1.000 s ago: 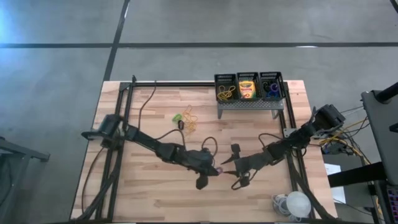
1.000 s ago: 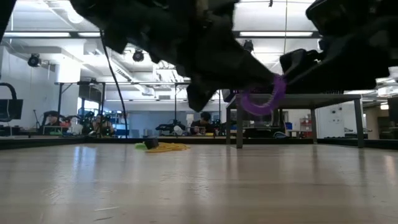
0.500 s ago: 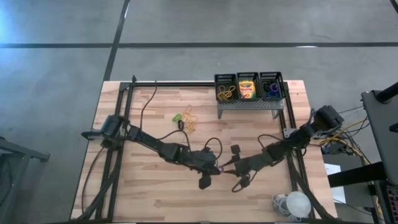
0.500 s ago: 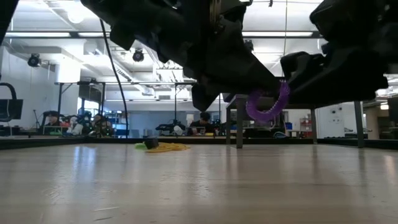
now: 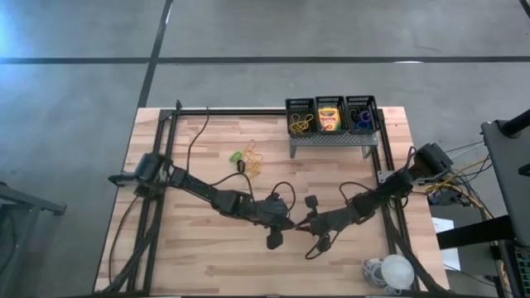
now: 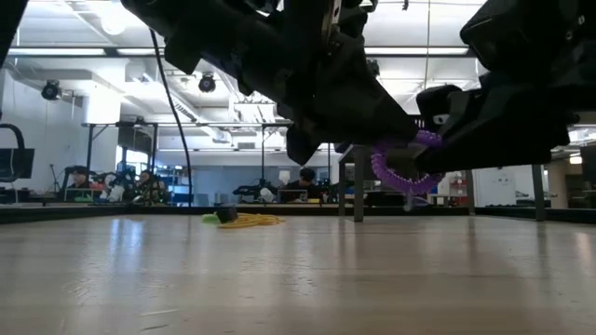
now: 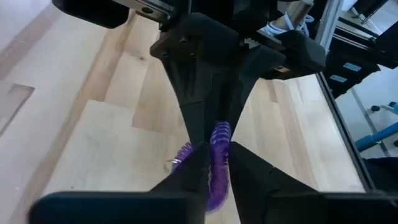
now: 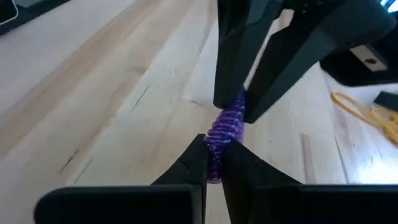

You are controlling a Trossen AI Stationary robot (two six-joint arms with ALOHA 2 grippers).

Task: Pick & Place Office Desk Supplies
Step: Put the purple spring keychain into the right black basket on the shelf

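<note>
At the lower middle of the high view the purple ring [image 6: 402,167] hangs between both grippers — right gripper [image 8: 214,155] pinching it, left gripper [image 7: 214,155] opening to release it — well below-left of the bins [image 5: 333,114].

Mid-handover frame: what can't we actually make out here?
- Purple ring: high view, hidden under the two meeting hands; too small to see.
- Left hand: whether it has let go of the ring; fingers overlap it in both wrist views.
- Right mesh bin: contents too small, high view.
- Part of the room behind: low view, blocked overhead by both arms.
</note>
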